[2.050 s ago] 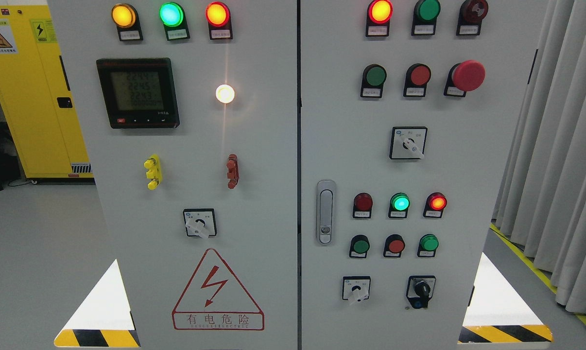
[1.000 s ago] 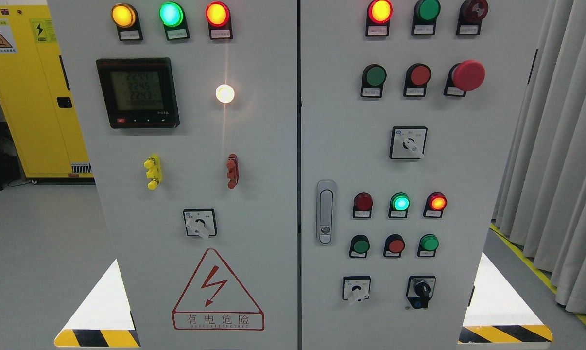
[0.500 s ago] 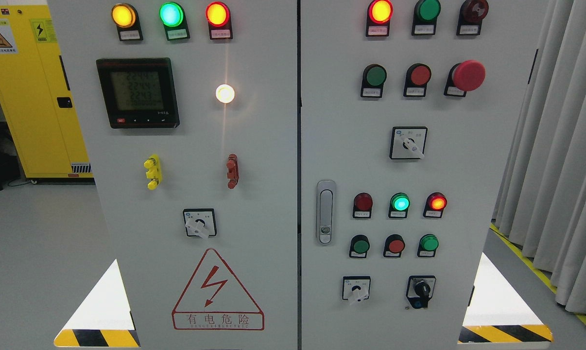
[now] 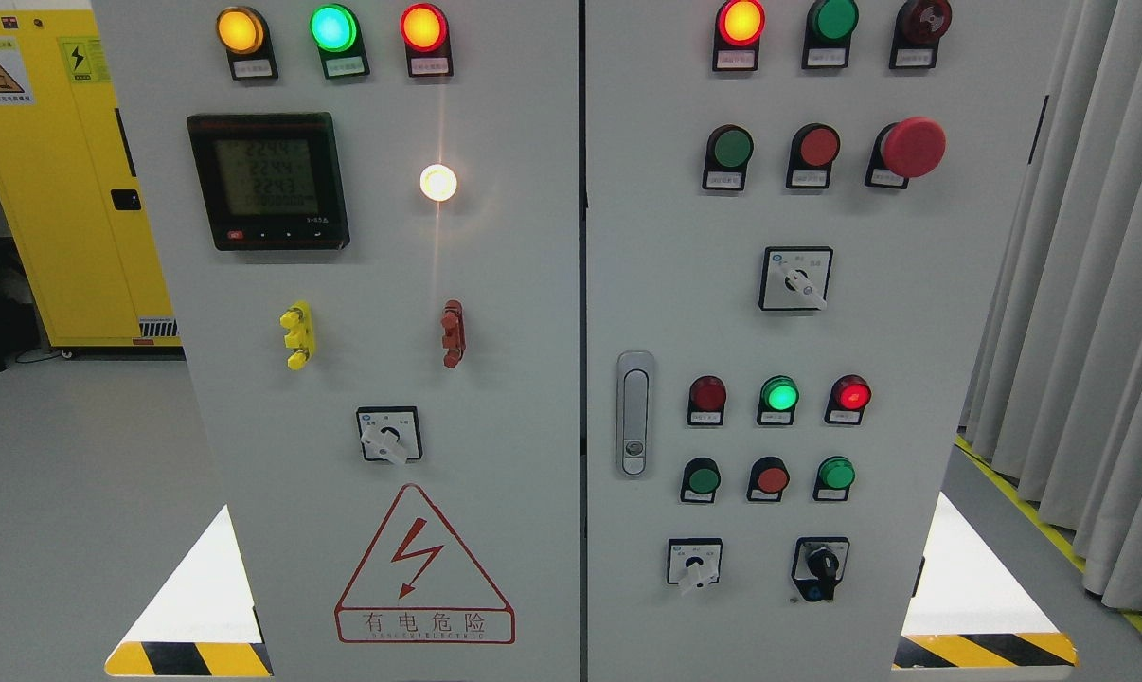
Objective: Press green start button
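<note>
hands: neither hand is in the shot, so no clue if they're spread, curled or holding anything. Can't tell, won't guess.

target: honestly a few candidates. There's a flat green button [image 4: 730, 148] in the upper row of the right door, next to a red button [image 4: 818, 147] and the big red mushroom stop [image 4: 913, 147]. Lower down there's a dark green button [image 4: 702, 479] and a brighter green button [image 4: 835, 473] with another red one [image 4: 772, 478] between them. The tags under them are too small to read, so which one is "start" is my guess: the upper green one, since it sits in the start/stop/emergency row.

lamps: lit green lamp [image 4: 779, 394] mid right door, red lamp [image 4: 852, 393] just right of it, dark red lamp [image 4: 707, 393] to its left. Left door has amber, green and red lamps at the top plus a meter [image 4: 268, 180].

progress: the right hand is already on its way up, no arm near the cabinet [image 4: 628, 237].

what could go wrong: wrong green thing gets poked. The green lamps look a lot like buttons. Also the red buttons sit right beside each green one, so a fat fingertip drifting right hits stop. Near the upper row, the mushroom stop sticks out and a knuckle could clip it.

change from before: the lower green and red lamps look dimmer than half a second ago, less glare. Meter digits flickered a bit. Everything else is the same.
</note>
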Robot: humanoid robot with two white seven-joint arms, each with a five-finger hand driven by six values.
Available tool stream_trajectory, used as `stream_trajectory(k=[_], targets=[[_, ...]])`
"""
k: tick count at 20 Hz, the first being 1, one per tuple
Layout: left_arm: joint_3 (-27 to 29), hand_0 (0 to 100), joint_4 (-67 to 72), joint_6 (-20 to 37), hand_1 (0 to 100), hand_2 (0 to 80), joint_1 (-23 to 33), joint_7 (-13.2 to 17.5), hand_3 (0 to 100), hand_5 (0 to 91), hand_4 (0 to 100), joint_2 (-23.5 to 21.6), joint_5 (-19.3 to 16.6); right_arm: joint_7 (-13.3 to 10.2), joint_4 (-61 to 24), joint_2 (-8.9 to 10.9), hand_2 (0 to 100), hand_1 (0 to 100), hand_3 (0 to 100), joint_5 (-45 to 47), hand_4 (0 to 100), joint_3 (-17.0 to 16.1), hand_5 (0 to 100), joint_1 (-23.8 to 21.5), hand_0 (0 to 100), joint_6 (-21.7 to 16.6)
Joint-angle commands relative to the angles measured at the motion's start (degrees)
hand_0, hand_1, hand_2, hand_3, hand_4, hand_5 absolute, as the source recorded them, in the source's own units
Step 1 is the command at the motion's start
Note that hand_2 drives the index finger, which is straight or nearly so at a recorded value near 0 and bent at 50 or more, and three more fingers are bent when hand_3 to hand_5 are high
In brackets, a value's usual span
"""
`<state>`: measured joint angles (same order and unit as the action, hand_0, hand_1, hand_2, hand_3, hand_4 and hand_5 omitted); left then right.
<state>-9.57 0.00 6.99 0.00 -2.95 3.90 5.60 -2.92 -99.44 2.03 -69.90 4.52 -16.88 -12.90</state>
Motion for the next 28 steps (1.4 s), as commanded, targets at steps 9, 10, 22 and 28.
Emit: stream_trajectory(k=[9, 10, 22, 28], targets=[[-0.2, 12, -1.7, 0.0, 56, 0.0, 1.1, 0.0, 0, 0.0, 0, 1.8, -0.1, 1.8, -18.4, 2.19, 1, 56, 60, -0.8, 58, -2.1, 42, 13.9, 25, -0.1], [-0.2, 12, -1.7, 0.0, 56, 0.0, 1.1, 0.0, 0, 0.0, 0, 1.8, -0.1, 3.2, -18.3, 2.19, 1, 56, 61, -0.8, 59, -2.1, 43, 15.1, 25, -0.1], [-0.2, 12, -1.7, 0.0, 56, 0.0, 1.1, 0.0, 0, 0.0, 0, 1.8, -0.1, 6.6, -12.3, 1.84, 0, 57, 61, -1.0, 61, -0.6, 43, 26.5, 26, 0.0], [-0.2, 12, -1.7, 0.0, 56, 0.0, 1.1, 0.0, 0, 0.0, 0, 1.8, -0.1, 7.5, -8.9, 1.48, 0, 57, 60, -1.0, 61, 0.2, 43, 27.3, 25, 0.0]])
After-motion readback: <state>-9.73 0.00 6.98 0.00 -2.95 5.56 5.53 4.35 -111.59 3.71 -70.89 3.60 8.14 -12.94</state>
